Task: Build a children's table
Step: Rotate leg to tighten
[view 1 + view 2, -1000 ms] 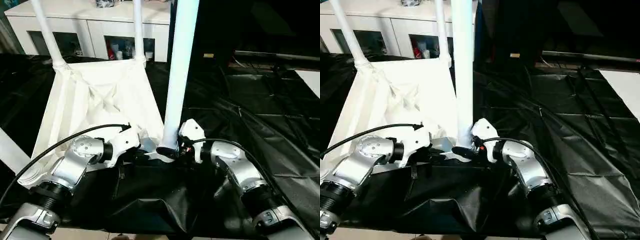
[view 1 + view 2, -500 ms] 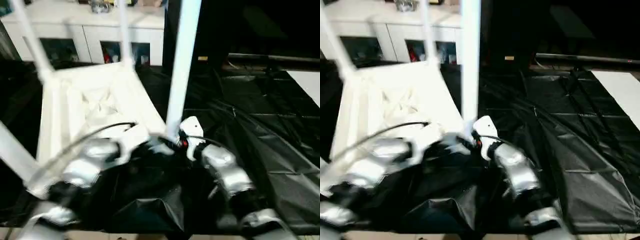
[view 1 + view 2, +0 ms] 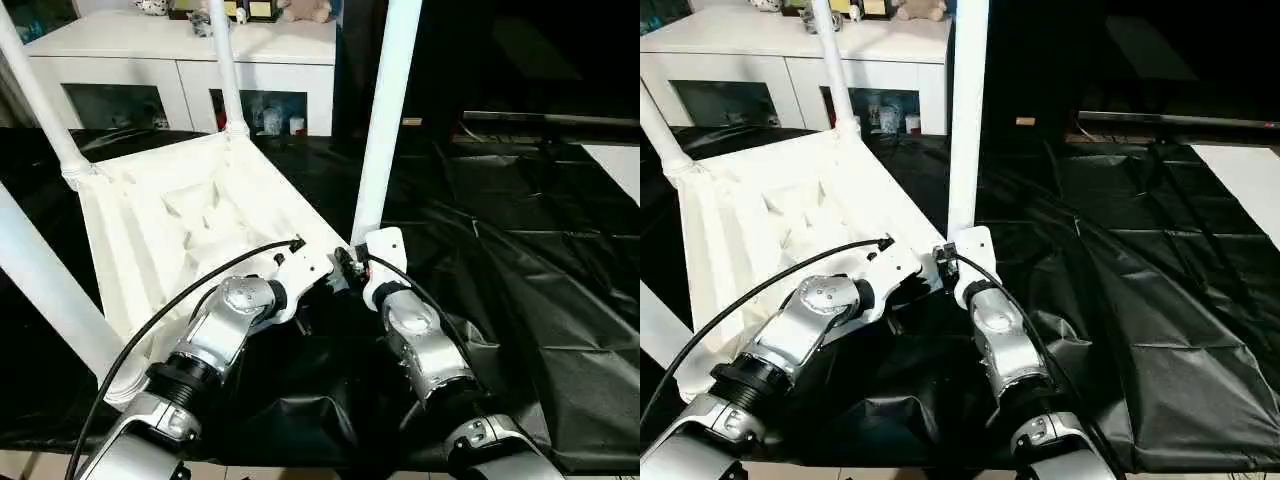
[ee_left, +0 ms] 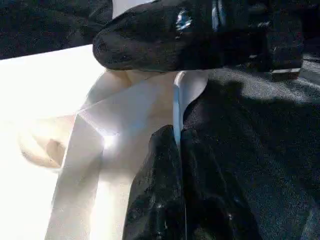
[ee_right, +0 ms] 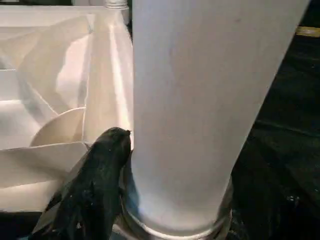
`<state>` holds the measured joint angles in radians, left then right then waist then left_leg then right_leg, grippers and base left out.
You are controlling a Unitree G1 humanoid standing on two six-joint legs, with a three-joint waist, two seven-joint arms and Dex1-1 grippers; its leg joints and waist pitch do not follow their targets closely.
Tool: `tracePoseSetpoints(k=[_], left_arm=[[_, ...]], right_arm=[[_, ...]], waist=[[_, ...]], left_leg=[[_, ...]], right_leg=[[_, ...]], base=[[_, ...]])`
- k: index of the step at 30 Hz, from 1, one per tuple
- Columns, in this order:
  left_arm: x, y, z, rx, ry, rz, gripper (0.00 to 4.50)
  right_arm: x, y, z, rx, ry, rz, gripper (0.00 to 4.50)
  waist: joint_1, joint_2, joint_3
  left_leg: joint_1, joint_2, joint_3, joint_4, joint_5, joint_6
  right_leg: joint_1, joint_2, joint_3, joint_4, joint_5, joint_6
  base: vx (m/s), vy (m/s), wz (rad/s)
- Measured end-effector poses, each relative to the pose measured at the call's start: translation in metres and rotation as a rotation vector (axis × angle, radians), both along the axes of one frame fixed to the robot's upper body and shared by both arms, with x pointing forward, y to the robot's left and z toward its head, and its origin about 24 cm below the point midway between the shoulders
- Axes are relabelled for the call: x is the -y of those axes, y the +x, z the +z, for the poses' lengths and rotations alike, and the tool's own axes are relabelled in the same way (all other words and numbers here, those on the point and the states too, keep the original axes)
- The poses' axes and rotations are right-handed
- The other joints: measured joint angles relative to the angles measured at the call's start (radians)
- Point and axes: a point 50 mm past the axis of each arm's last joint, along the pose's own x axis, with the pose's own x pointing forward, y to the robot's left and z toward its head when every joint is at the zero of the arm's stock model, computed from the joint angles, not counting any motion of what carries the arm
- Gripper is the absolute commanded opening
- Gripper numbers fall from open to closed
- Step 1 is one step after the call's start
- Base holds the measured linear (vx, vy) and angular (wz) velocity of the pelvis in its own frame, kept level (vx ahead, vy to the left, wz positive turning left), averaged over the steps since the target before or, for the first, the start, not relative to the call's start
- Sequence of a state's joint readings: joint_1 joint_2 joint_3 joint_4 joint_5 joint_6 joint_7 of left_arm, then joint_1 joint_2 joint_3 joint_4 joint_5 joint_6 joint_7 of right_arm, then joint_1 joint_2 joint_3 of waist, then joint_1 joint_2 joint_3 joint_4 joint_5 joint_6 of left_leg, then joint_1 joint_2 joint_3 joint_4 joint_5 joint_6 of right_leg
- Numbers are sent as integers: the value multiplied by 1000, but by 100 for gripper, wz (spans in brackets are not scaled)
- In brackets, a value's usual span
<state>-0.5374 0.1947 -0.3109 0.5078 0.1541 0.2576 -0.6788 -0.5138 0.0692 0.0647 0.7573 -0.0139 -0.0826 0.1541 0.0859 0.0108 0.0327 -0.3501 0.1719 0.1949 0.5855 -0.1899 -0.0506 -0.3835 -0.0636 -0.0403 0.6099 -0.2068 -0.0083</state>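
**Head views: tabletop upside down, both grippers at its near corner**

Black sheeting (image 3: 520, 260) covers the work surface; its far edge is lost in dark. White cabinet (image 3: 180, 60) stands behind, things standing on its top.

Tabletop (image 3: 190, 230) lies on the sheeting, ribbed underside up, turned at an angle. Four legs stand up from the corner sockets, and every top runs out of frame: near-right leg (image 3: 385, 120), far-right leg (image 3: 225, 70), far-left leg (image 3: 35, 100), near-left leg (image 3: 50, 290). Near edge of the tabletop is hidden behind the forearms.

Right gripper (image 5: 170, 165): jaws partly open around the base of the near-right leg, just above the socket collar. One finger (image 5: 95, 185) rests against the leg's side; the other is hidden behind the leg. Reads as a grasp on the leg.

Left gripper (image 4: 177, 137): clenched tight on the thin upright rim of the tabletop at the same corner; the rim edge runs between its two fingers (image 4: 160, 185). The right gripper's black finger crosses the left wrist view just beyond. In the head views the left fingertips are hard to make out against the sheeting.
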Motion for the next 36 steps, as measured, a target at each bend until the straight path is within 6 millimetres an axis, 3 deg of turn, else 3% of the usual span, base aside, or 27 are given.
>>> tracePoseSetpoints(k=[2,5,8,15,24,36], left_arm=[[-6,-1,2,-3,0,-16,0],[-13,-3,3,-14,0,-32,0],[-28,-10,5,-18,12,-113,0],[-48,-29,9,-77,-9,-282,0],[-63,-37,12,-113,-23,-321,0],[-65,-39,12,-116,-23,-329,0]], right_arm=[[4,0,2,7,24,68,336],[8,-2,8,28,51,186,353],[19,-9,17,44,-15,433,379],[42,-24,15,9,-134,734,379],[45,-30,14,-25,-143,814,379],[41,-31,15,-26,-96,847,284]], waist=[[0,-2,1],[0,-2,1],[2,-3,2],[11,-3,1],[6,-7,4],[6,-8,5]], left_leg=[[-1,0,0,-1,0,0],[0,0,0,-7,0,0],[-1,2,0,-12,0,0],[-1,2,0,-16,0,0],[-2,2,1,-16,-1,0],[-3,2,1,-15,-1,1]], right_leg=[[-1,0,0,0,0,0],[-2,1,-1,0,1,0],[-2,3,-2,1,1,0],[-4,3,-3,0,-7,-4],[-5,3,-2,1,-7,-5],[-5,3,-3,1,-7,-5]], base=[[0,0,0],[0,0,0],[0,0,0],[18,0,1],[0,0,0],[0,0,0]])
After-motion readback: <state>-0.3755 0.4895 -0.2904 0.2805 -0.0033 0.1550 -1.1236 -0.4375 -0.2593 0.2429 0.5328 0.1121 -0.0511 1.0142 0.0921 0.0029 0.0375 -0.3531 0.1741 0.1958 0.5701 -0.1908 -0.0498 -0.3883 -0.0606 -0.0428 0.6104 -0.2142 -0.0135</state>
